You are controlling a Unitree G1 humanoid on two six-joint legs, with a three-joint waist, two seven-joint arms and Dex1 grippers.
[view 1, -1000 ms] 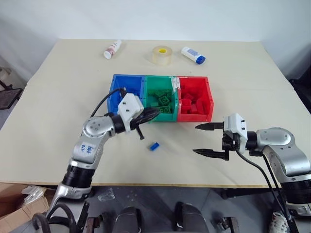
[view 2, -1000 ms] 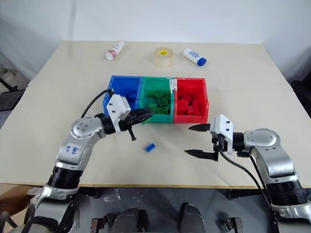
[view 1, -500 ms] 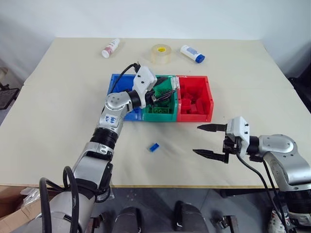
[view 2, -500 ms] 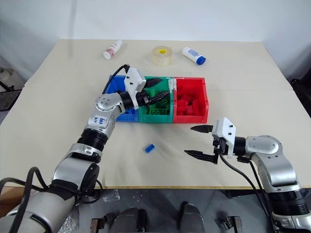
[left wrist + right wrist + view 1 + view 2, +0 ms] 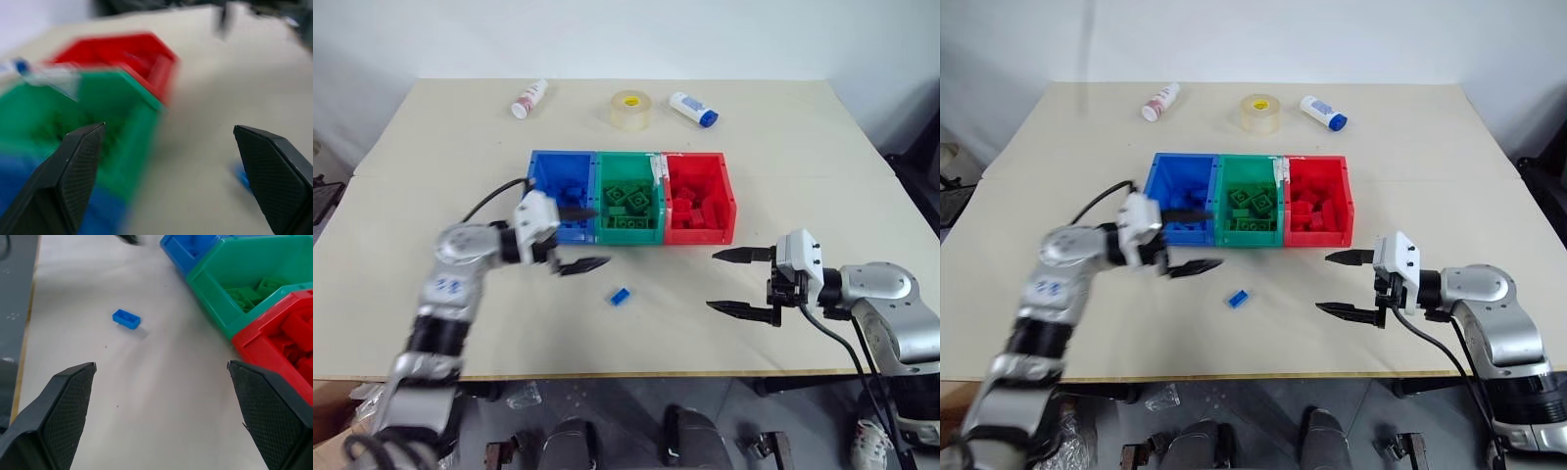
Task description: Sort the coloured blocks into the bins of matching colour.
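The three joined bins stand mid-table: the blue bin (image 5: 562,156), the green bin (image 5: 627,235) with several green blocks (image 5: 628,200) in it, and the red bin (image 5: 701,236) with red blocks. One small blue block (image 5: 621,296) lies loose on the table in front of the green bin, and also shows in the right wrist view (image 5: 126,318). My left gripper (image 5: 582,238) hangs open and empty by the blue bin's front corner, up and left of that block. To the block's right, my right gripper (image 5: 713,281) stands open and empty, pointing left.
A roll of clear tape (image 5: 629,110) and two white bottles (image 5: 529,98) (image 5: 690,108) lie at the back of the table. The table's front edge (image 5: 626,375) runs just below both grippers.
My left gripper, shut a second ago, swung over the green bin, opened there, and has drawn back left and down to the blue bin's front. The right arm has kept still.
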